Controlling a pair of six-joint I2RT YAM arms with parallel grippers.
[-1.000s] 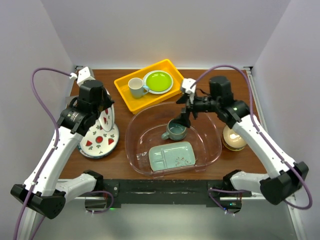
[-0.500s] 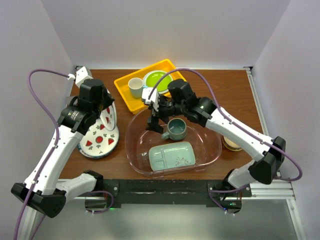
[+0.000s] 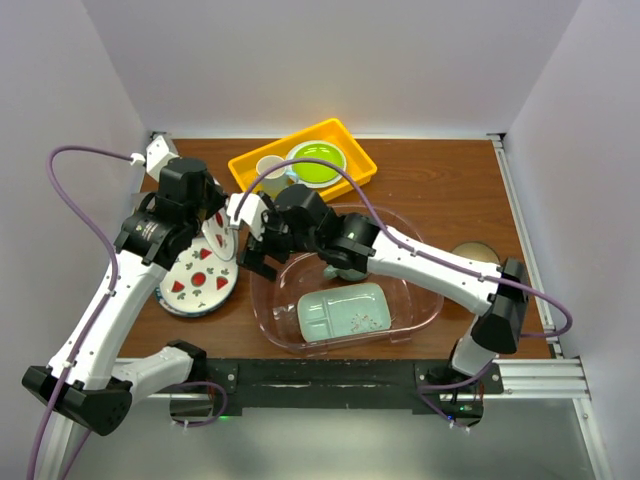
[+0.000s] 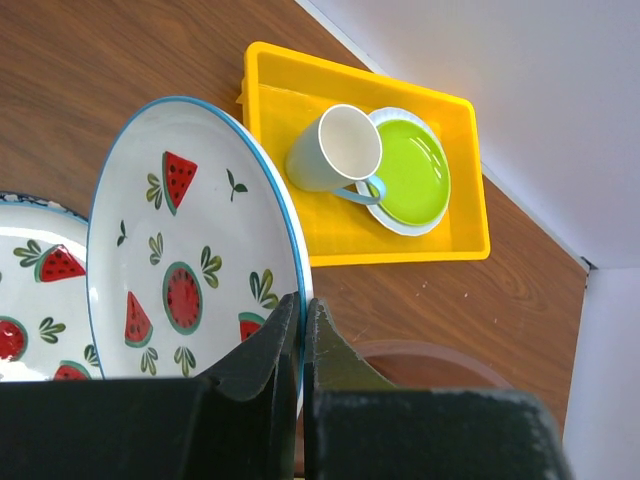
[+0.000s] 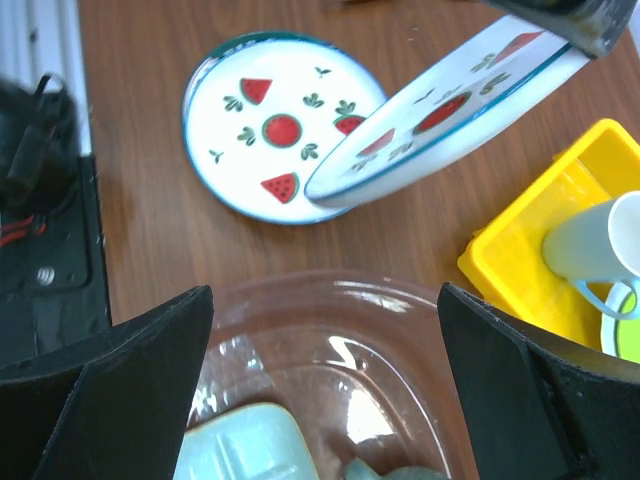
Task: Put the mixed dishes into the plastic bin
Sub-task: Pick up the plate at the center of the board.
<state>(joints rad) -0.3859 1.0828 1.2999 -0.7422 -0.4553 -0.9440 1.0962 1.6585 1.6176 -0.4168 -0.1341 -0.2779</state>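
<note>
Change: right gripper (image 3: 262, 262) crossed to 9 o'clock rim of transparent pinkish plastic bin (image 3: 285, 320), jaws wide, empty; left gripper (image 4: 302, 310) clamped tilted white watermelon-motif plate (image 4: 190, 270) outside bin, 9 o'clock. Handover likely next.

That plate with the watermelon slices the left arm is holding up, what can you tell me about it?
The lifted plate is round, glossy white, ceramic-looking, with a thin teal-blue rim and painted red watermelon slices, one round melon motif at centre, and small green leaves. The left gripper pinches its rim, jaws closed on the edge. It hangs steeply tilted over a matching plate lying flat on the table; whether the two touch is unclear.
</note>
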